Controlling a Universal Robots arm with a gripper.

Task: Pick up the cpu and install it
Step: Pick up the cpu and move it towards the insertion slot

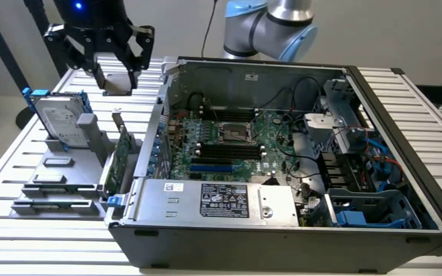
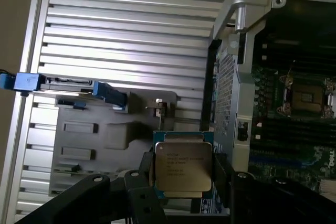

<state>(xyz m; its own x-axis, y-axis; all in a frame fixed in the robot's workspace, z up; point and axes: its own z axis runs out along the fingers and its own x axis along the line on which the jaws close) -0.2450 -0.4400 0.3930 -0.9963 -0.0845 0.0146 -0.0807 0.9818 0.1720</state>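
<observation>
**Arm:** Universal Robots arm, elbow behind the open computer case [image 1: 282, 172]. The gripper [image 1: 118, 73] hangs above the slatted worktop [image 1: 6, 167], beyond the case's wall on the exterior view's left.

**Gripper:** fingers [image 2: 144, 174] pinch the cpu [image 2: 184, 166] by two opposite edges.

**Clearance:** the cpu [image 1: 119, 82] is in the air, apart from the case rim. It is higher than the hard drive [image 1: 56, 121], which stands in the grey fixture [image 1: 60, 178]. The case top is open and the motherboard socket [image 1: 232, 133] is uncovered.

**Orientation:** the printed metal lid faces the wrist camera, its edges about parallel to the case wall. The outline is near-square, so no long axis can be told.
</observation>
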